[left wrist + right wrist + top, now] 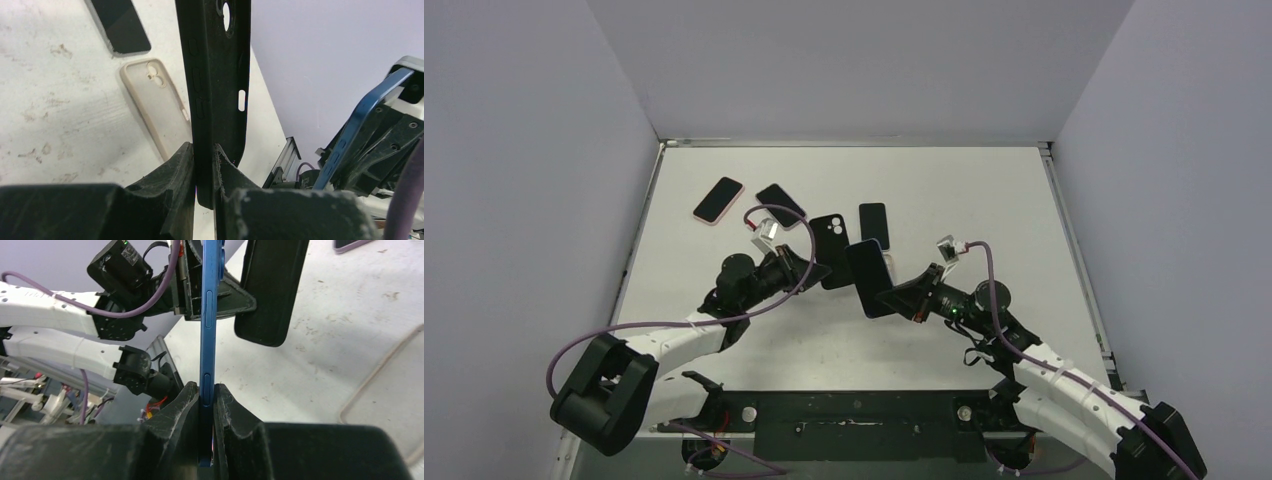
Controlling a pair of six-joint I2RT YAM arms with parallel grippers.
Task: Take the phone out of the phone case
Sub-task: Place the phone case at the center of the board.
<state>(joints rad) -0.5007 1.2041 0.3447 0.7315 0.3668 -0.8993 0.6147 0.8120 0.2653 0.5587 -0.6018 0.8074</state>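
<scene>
I have the left gripper (204, 155) clenched on the black case (215, 65), the right gripper (207, 392) grasping the blue phone (210, 300)

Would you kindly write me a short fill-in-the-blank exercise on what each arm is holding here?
1. The case clamped in the left tool is ____ in colour.
2. The right tool is shut on a phone whose edge is ____.
3. The spare case lying flat on the table is ____.

Missing words: black; blue; beige.
</scene>
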